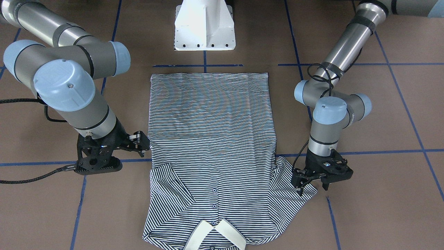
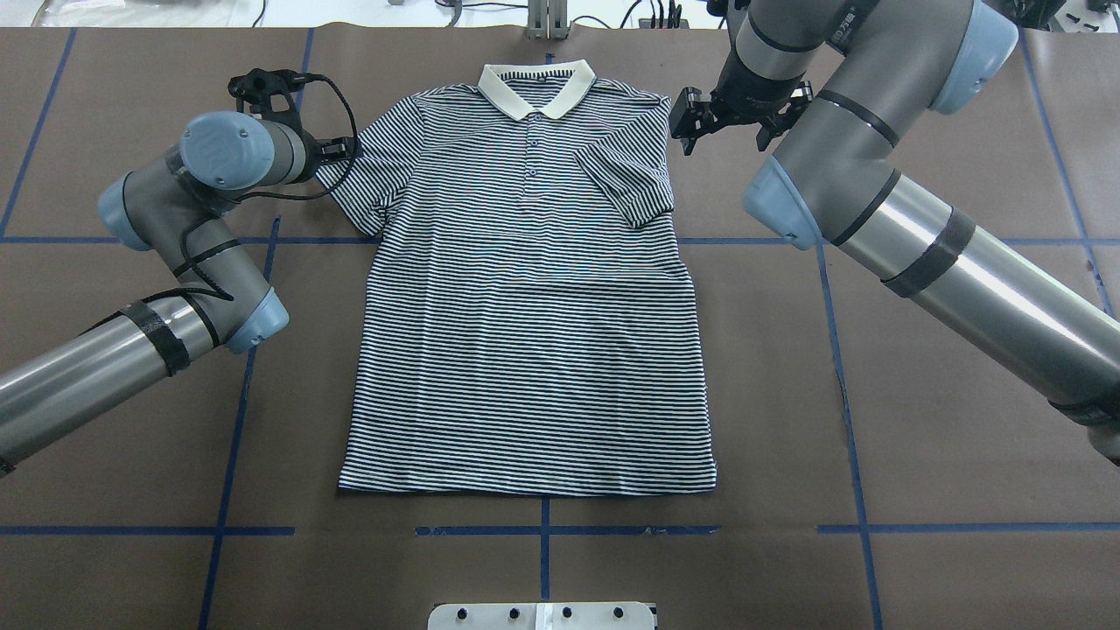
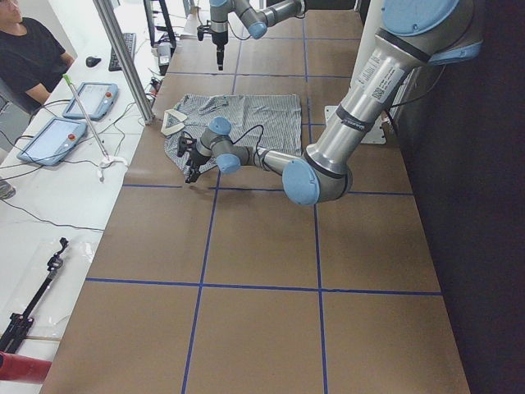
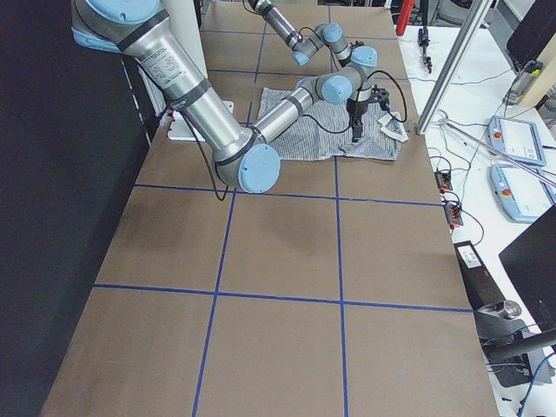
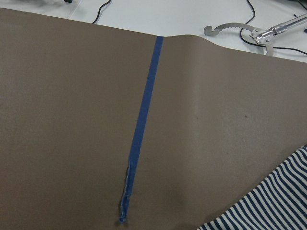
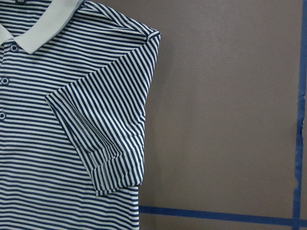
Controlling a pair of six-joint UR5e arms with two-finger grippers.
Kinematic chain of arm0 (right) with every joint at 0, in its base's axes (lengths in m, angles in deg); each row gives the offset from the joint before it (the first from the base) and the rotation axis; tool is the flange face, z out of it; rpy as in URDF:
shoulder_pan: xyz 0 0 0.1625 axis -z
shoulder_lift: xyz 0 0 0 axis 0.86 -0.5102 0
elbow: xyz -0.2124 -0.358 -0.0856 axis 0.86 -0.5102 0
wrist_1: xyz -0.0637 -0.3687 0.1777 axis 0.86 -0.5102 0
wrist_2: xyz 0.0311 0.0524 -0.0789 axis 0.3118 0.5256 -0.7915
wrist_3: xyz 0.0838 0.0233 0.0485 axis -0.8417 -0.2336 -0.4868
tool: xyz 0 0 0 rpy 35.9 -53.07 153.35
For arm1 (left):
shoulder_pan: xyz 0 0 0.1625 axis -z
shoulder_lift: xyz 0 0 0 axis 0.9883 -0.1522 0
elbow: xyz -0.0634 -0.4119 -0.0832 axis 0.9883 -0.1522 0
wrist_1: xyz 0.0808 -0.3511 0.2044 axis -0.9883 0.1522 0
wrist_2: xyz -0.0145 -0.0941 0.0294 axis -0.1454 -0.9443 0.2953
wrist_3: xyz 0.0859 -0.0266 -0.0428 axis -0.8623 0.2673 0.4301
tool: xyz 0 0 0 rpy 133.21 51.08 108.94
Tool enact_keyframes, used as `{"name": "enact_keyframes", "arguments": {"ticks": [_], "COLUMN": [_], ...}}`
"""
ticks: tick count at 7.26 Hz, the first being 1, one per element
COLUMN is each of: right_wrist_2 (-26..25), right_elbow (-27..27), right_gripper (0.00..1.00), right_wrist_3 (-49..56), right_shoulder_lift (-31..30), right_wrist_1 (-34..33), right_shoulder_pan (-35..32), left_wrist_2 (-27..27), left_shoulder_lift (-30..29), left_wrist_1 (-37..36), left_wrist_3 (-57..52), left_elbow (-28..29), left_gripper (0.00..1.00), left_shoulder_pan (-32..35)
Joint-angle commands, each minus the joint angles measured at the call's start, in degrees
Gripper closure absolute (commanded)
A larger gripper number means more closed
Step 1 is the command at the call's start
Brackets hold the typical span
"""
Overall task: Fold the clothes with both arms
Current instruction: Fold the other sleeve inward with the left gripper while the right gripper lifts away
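Navy-and-white striped shirt (image 2: 525, 332) (cream collar (image 2: 535, 87))

No legible text anywhere. The right arm (image 2: 919, 236) had a small white mark on its top link in the overhead view, too small to make out. The left arm (image 3: 369, 82) had dark lettering along its silver tube in the left side view (blurred, not one character readable). There was similar lettering on the right arm's tube in the right side view, also unreadable. The nearer tablet (image 3: 49, 141) on the side bench had a screen too small to read.
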Motion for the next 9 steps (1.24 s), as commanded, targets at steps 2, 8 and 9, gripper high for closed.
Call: {"name": "enact_keyframes", "arguments": {"ticks": [2,8,9], "right_wrist_2": [-0.17,-0.08,-0.08], "right_elbow": [-0.18,-0.18,-0.18], "right_gripper": [0.00,0.00,0.00], "right_wrist_3": [-0.40,-0.49,-0.49], "right_shoulder_lift": [-0.19,-1.24,-1.24], "right_wrist_1": [2.55,2.64,2.72], "right_shoulder_pan": [0.02,0.28,0.28], "left_wrist_2": [0.22,-6.37,-6.37], "left_shoulder_lift": [-0.20,-4.82,-8.17], "left_wrist_1": [-0.02,-10.45,-10.48], "left_wrist_3": [-0.38,1.97,6.08], "left_elbow": [0.13,-9.20,-6.15], "left_gripper": [0.58,1.00,1.00], "left_shoulder_pan": [-0.03,0.50,-0.02]}}
